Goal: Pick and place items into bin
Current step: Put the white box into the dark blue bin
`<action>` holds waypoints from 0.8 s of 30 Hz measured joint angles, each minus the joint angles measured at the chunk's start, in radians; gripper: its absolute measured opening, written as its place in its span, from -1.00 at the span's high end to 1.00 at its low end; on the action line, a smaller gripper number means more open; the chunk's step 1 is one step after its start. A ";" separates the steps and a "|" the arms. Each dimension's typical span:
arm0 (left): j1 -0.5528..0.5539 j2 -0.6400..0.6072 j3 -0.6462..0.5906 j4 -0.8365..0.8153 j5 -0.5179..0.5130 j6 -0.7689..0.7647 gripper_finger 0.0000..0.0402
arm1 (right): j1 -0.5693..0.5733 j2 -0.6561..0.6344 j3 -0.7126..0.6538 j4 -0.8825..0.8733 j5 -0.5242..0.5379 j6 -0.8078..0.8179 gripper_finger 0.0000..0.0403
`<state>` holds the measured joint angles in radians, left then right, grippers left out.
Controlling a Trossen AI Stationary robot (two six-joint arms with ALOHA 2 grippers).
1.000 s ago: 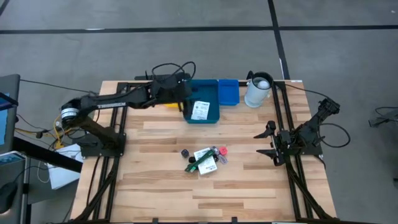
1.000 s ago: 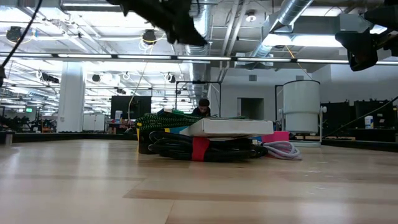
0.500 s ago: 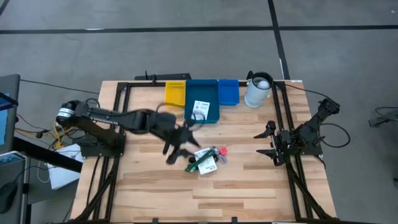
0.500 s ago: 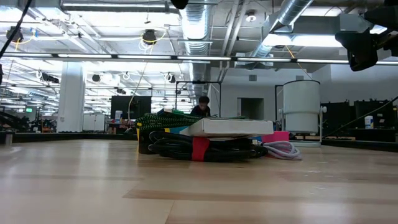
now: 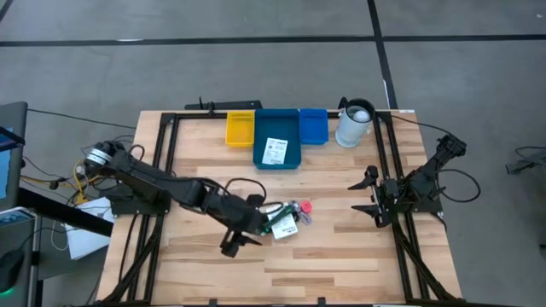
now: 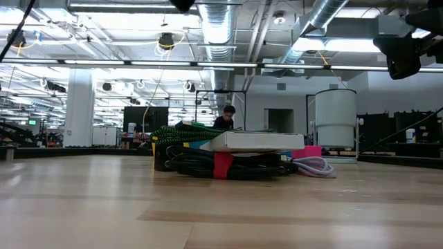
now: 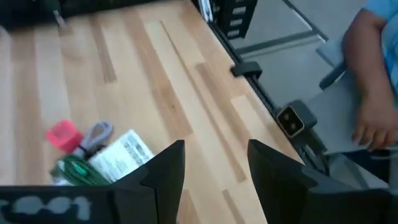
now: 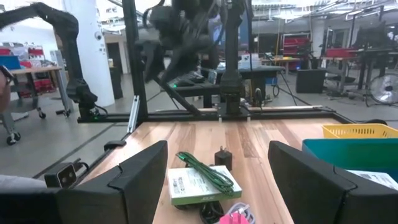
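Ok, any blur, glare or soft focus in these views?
Left wrist view: soft throughout, print on the white packet unreadable. Low view: bright ceiling lights glare, foreground table soft. Right wrist view: the left arm in the background smeared. High view: evenly lit and crisp.

Pale wood-plank table point(image 5: 341, 256) with smooth matt grain, glossy plastic teal bin point(image 5: 277, 128), yellow tray point(image 5: 240, 128), blue tray point(image 5: 313, 125), paper-like white printed card point(image 5: 275, 151), matt black frame rails point(image 5: 166, 162)
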<state>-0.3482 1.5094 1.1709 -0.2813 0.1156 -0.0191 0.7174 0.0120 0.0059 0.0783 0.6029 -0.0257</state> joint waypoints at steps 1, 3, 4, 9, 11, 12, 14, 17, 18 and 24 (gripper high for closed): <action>-0.006 0.015 0.000 0.013 -0.001 -0.025 0.18 | 0.000 0.000 0.000 -0.005 0.000 0.000 -0.37; -0.016 0.047 0.001 0.014 -0.008 -0.078 0.18 | 0.000 0.000 0.000 -0.003 0.000 0.000 -0.37; -0.020 0.064 0.001 0.015 -0.008 -0.104 0.18 | 0.000 0.001 0.000 -0.003 0.000 0.000 -0.37; -0.022 0.142 0.001 0.081 -0.024 -0.105 0.18 | 0.000 0.001 0.000 -0.006 0.000 0.000 -0.37; -0.022 0.164 0.000 0.074 -0.040 -0.071 0.18 | 0.000 0.001 0.000 -0.004 0.000 0.000 -0.37; -0.022 0.171 0.000 0.074 -0.060 -0.059 0.18 | 0.000 0.001 0.000 -0.004 0.000 0.000 -0.37; -0.027 0.179 0.000 0.077 -0.114 -0.030 0.18 | 0.000 0.001 0.000 -0.004 0.000 0.000 -0.37; -0.048 0.179 0.000 0.069 -0.233 0.034 0.18 | 0.000 0.001 0.000 -0.004 0.000 0.000 -0.37; -0.056 0.179 0.000 0.069 -0.279 0.062 0.18 | 0.000 0.001 0.000 -0.004 0.000 0.000 -0.37; -0.130 0.179 0.000 0.066 -0.525 0.271 0.18 | 0.000 0.001 0.000 -0.005 0.000 0.000 -0.37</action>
<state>-0.4780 1.6886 1.1709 -0.2150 -0.4095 0.2523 0.7174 0.0128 0.0059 0.0738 0.6025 -0.0257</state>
